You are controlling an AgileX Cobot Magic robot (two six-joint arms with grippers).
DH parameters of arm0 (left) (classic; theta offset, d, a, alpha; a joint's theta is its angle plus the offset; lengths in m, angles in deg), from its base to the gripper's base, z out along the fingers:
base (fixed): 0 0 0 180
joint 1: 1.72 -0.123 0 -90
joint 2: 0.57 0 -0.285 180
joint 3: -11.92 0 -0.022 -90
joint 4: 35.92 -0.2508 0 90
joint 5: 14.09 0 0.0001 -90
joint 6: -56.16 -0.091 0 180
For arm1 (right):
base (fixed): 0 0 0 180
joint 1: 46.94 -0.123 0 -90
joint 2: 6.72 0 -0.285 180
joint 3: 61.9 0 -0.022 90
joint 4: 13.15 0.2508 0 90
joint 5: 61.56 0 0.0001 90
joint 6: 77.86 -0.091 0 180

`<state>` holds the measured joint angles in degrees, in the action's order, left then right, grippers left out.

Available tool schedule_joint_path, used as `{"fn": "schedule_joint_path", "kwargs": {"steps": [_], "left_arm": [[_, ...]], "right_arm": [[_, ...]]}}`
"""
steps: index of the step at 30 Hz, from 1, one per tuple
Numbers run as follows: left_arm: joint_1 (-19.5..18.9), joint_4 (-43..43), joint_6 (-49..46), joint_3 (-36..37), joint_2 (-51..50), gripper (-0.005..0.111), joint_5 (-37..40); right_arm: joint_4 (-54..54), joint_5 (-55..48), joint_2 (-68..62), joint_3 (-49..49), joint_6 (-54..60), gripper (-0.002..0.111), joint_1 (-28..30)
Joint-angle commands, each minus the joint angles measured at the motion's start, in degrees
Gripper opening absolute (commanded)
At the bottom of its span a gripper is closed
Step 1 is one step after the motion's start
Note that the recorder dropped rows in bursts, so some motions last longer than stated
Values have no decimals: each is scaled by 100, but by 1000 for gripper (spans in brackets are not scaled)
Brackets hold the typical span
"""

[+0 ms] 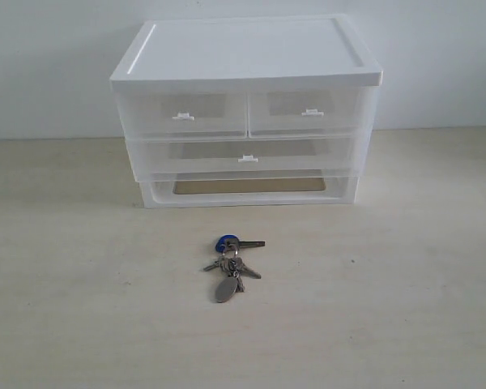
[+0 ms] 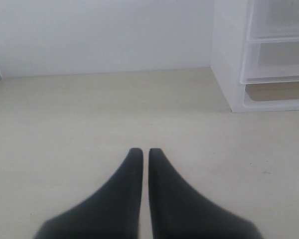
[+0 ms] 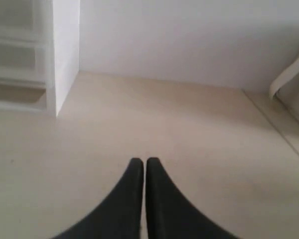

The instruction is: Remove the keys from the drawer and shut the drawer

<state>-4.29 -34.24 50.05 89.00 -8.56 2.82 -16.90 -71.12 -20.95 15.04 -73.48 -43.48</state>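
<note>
The keys (image 1: 230,263), a silver-grey bunch with a blue cap and an oval grey tag, lie flat on the table in front of the drawer unit. The drawer (image 1: 306,112), upper right in the unit, sits flush with its left twin, pushed in, its white tab handle facing front. Neither arm shows in the exterior view. My left gripper (image 2: 145,151) is shut with nothing between its fingers, hovering over bare table left of the unit (image 2: 259,55). My right gripper (image 3: 143,161) is shut and empty too, over bare table right of the unit (image 3: 65,55).
A white plastic drawer unit (image 1: 247,50) stands at the back of the beige table (image 1: 81,284) against a white wall, with a full-width drawer (image 1: 243,154) below the upper pair and an open slot at the base. A white object's edge (image 3: 289,74) shows in the right wrist view.
</note>
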Motion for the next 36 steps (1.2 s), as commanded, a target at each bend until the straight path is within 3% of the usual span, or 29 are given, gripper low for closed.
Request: {"fn": "schedule_joint_path", "kwargs": {"steps": [1, 36], "left_arm": [[-18, 42, 57, 15, 20, 4, 5], [-18, 42, 57, 15, 20, 4, 5]], "right_arm": [[60, -702, 2, 28, 120, 0, 49], [60, -765, 2, 28, 213, 0, 49]]}}
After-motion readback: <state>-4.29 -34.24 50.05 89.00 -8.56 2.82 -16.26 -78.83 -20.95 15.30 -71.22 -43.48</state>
